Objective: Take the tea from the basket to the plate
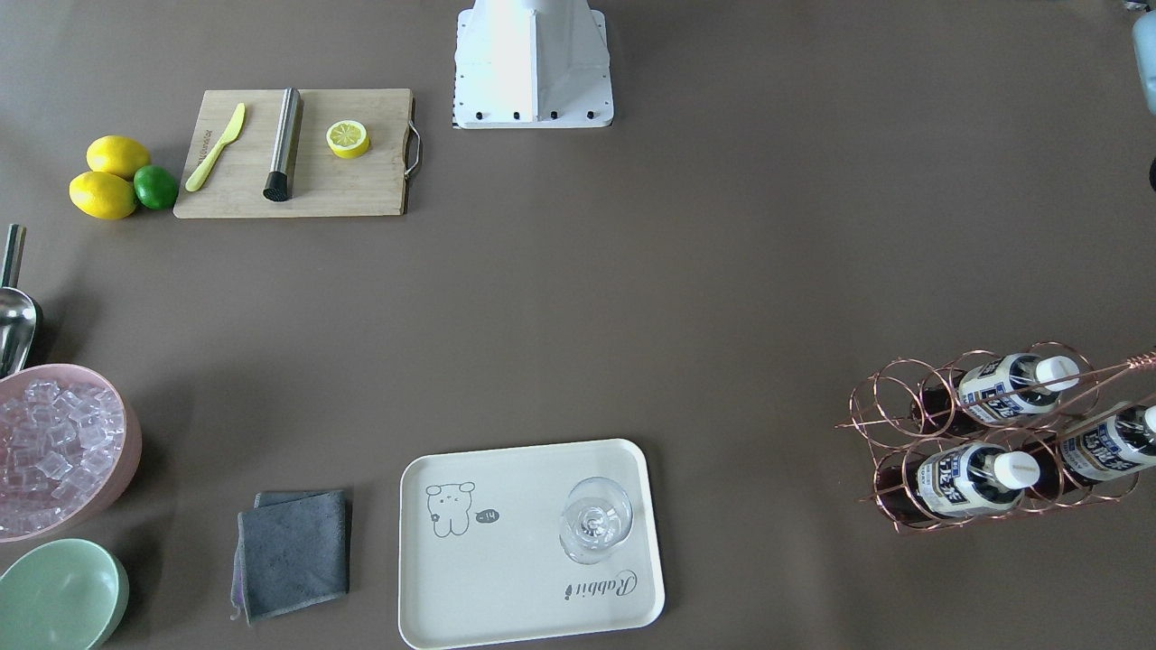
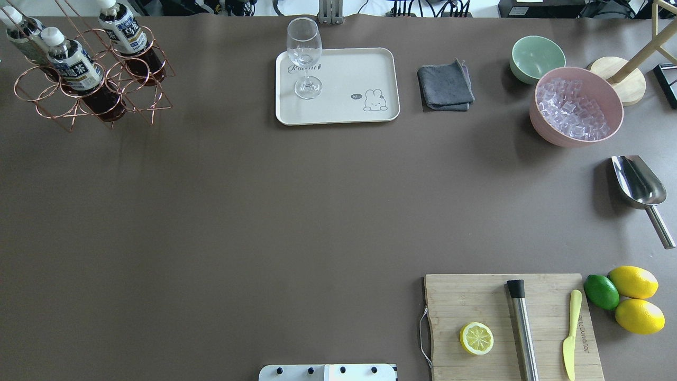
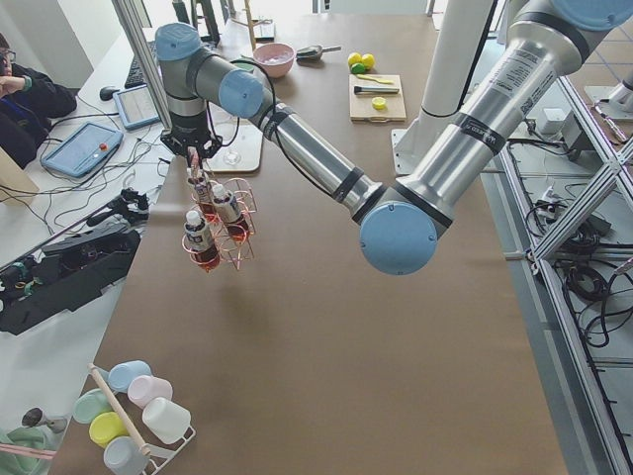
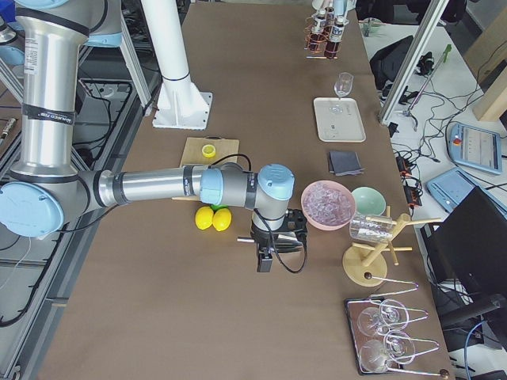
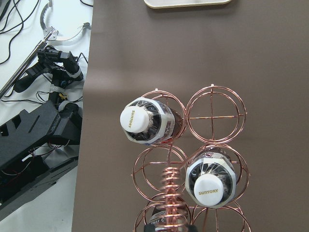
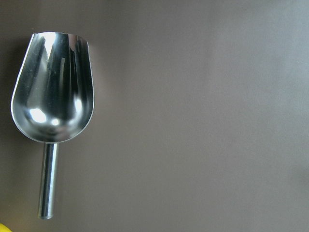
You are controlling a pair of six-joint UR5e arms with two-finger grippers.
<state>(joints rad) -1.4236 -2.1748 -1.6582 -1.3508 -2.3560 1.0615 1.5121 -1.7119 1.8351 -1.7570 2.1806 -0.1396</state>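
Brown tabletop (image 2: 264,211); three dark reddish-brown tea bottles (image 2: 74,66) stood in the copper wire ring basket (image 5: 216,117), well apart from the cream rectangular plate (image 2: 344,79). Left gripper (image 3: 194,156) held that basket up by its handle, right gripper (image 4: 264,260) far off. The left's jaws stood slightly open, the right's wide open.

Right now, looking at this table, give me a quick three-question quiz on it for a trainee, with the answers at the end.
1. How many dark tea bottles with white caps stand in the copper wire basket?
2. True or false: the cream rectangular tray has nothing on it.
3. What lies on the wooden cutting board?
A: a lemon half, a steel rod-shaped tool and a yellow knife.
B: a bread loaf and scissors.
C: two eggs.
Key:
1. Three.
2. False; a clear stemmed glass stands on it.
3. A.
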